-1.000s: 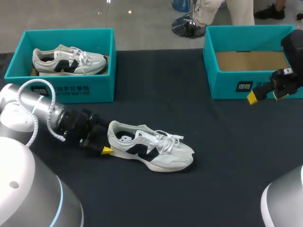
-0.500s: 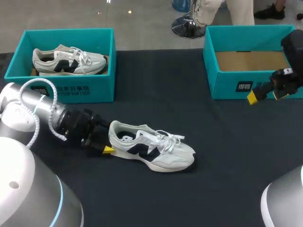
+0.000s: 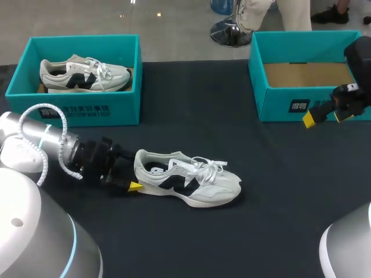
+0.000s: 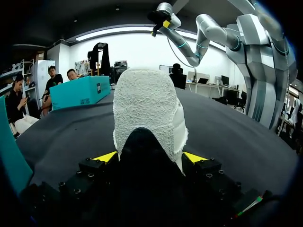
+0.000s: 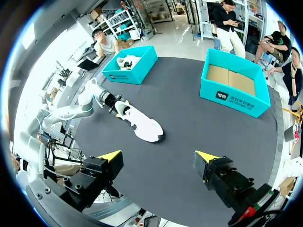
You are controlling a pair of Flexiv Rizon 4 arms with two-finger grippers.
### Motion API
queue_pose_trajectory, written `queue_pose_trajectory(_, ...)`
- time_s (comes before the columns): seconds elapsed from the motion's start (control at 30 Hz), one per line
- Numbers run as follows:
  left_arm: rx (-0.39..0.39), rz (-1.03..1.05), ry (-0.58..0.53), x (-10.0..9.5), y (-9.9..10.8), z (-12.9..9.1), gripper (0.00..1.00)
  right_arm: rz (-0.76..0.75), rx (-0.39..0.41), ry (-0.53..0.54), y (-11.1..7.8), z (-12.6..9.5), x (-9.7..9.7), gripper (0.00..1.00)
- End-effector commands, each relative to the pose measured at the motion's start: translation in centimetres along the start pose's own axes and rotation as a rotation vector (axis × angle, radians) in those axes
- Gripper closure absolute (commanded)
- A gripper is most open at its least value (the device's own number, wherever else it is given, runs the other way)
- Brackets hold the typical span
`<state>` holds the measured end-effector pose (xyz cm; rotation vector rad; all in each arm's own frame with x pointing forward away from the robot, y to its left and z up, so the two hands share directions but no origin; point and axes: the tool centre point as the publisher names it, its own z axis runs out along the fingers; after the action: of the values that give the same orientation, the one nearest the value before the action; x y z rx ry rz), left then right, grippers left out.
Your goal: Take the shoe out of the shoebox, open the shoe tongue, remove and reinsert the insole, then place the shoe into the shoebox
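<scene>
Left gripper (image 4: 150, 158) fingers are pinching only the heel of the shoe (image 3: 191, 182) on the bench (image 3: 278, 191), right gripper (image 3: 326, 117) has its fingers open by the empty shoebox (image 3: 290, 107), so a lift might let it twist loose.

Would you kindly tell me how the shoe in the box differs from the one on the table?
The boxed shoe lies in the left shoebox; the table shoe lies on the dark table. The left gripper clasps the table shoe's heel; nothing touches the boxed shoe. Both have white laces, a dark side mark.
</scene>
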<state>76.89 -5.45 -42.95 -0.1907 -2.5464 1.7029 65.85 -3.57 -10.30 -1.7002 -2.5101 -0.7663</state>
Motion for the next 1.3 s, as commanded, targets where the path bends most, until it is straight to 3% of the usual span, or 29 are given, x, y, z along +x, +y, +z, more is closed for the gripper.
queue_pose_trajectory(0.03,-0.003,-0.012,-0.043,1.4,-0.1,0.1,1.0,0.001,0.009,0.0,0.4,0.1,0.0,0.0)
queue_pose_trajectory(0.77,0.006,-0.089,-0.178,3.5,-0.6,-0.3,1.0,0.001,0.009,0.0,0.4,0.1,0.0,0.0)
queue_pose_trajectory(1.3,0.006,-0.101,-0.2,3.3,-0.8,0.4,1.0,0.001,0.009,0.0,0.4,0.1,0.0,0.0)
